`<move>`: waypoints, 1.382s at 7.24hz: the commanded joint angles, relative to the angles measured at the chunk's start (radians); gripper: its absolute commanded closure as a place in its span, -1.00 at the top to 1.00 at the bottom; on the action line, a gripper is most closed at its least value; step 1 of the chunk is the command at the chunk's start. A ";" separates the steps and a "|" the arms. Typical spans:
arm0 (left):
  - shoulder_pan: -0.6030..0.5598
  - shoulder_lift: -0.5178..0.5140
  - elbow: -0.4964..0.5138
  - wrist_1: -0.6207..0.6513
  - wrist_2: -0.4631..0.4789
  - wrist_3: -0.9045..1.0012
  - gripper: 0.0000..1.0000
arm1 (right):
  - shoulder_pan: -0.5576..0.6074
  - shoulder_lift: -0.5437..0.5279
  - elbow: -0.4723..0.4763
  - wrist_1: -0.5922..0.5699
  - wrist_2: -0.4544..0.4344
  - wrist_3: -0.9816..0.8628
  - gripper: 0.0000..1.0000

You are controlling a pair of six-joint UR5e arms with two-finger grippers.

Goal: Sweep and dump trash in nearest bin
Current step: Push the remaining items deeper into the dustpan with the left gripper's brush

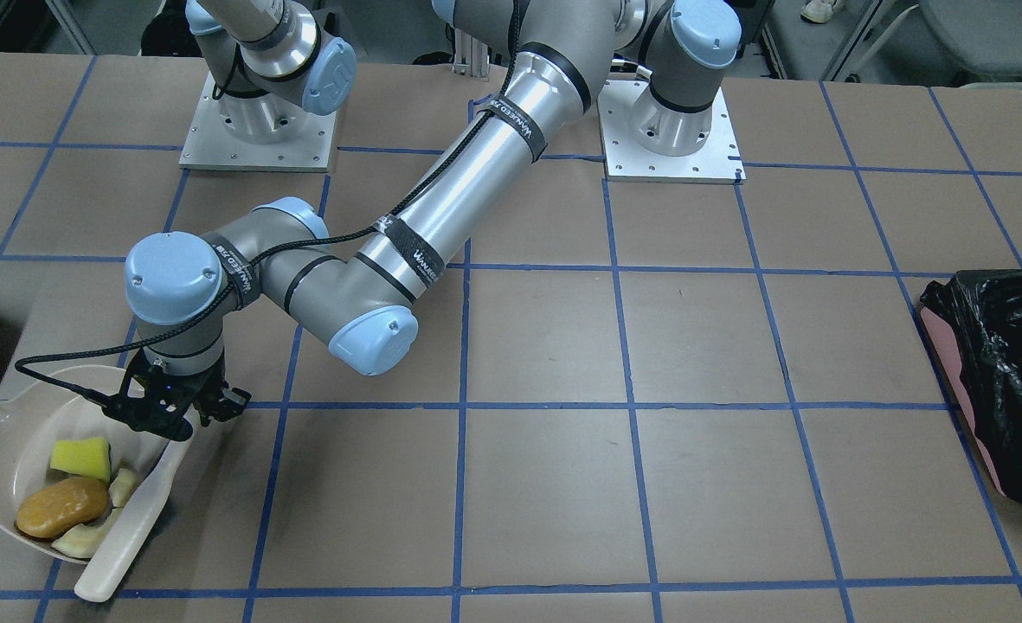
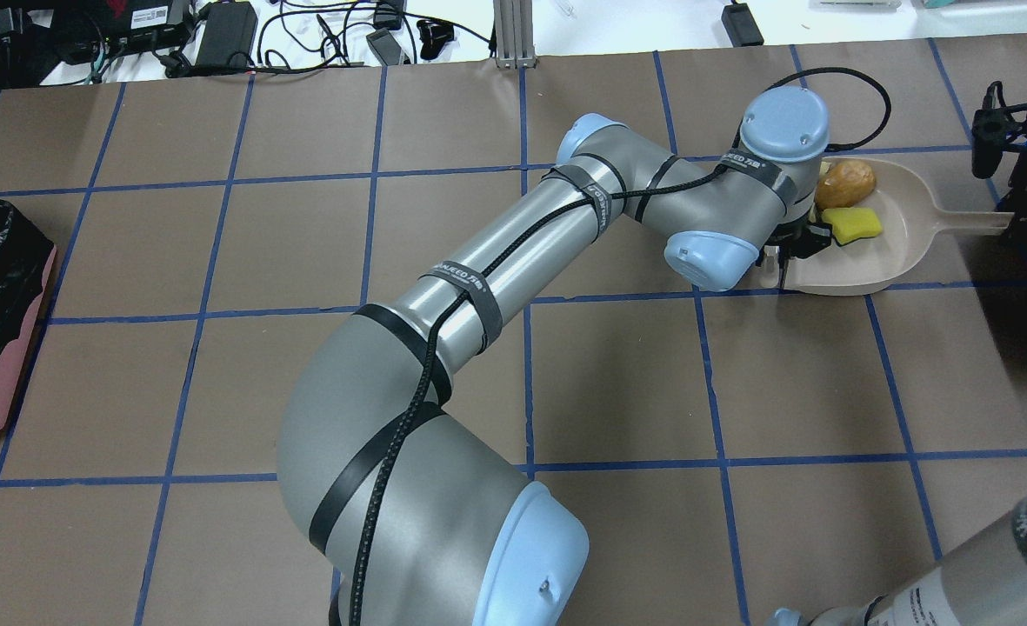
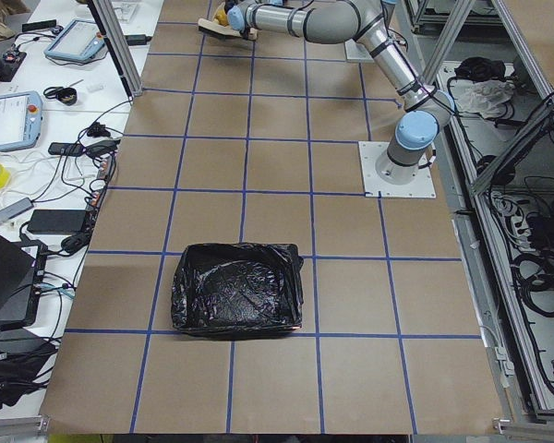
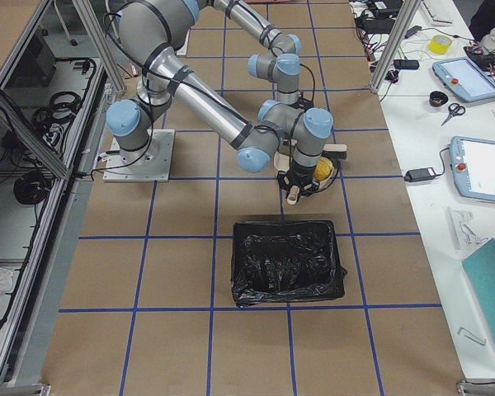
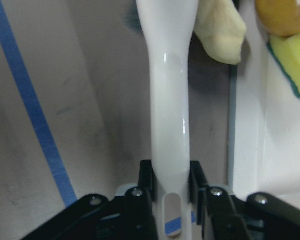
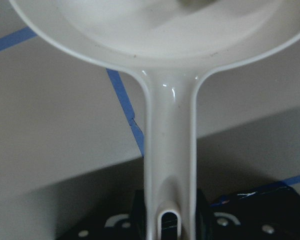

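The trash lies in a beige dustpan [image 1: 4,433]: a brown lump [image 1: 61,506], a yellow sponge wedge [image 1: 82,456] and a pale crescent slice [image 1: 82,538]. My left gripper [image 1: 173,407] reaches across the table and is shut on the handle of a white brush [image 1: 121,541], which lies along the pan's open edge. In the left wrist view the gripper [image 5: 169,185] clamps the handle [image 5: 169,115], with the slice [image 5: 220,30] and sponge [image 5: 292,65] beside it. My right gripper [image 6: 169,205] is shut on the dustpan handle [image 6: 169,150]; it also shows in the overhead view [image 2: 1013,222].
A black-bagged bin [image 4: 289,260] stands close to the dustpan at my right end of the table. A second black-bagged bin [image 1: 1004,381] sits at the far opposite end. The table is brown with blue tape lines.
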 commanded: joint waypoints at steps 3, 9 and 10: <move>-0.057 0.032 0.000 0.000 -0.009 -0.070 -1.00 | 0.000 -0.001 0.000 0.000 -0.003 0.000 -0.94; 0.036 0.189 -0.134 -0.111 -0.017 0.007 -1.00 | -0.009 -0.007 -0.006 0.014 0.083 -0.011 -1.00; 0.082 0.219 -0.161 -0.182 -0.009 0.063 -1.00 | -0.015 -0.043 0.001 0.026 0.127 -0.023 -1.00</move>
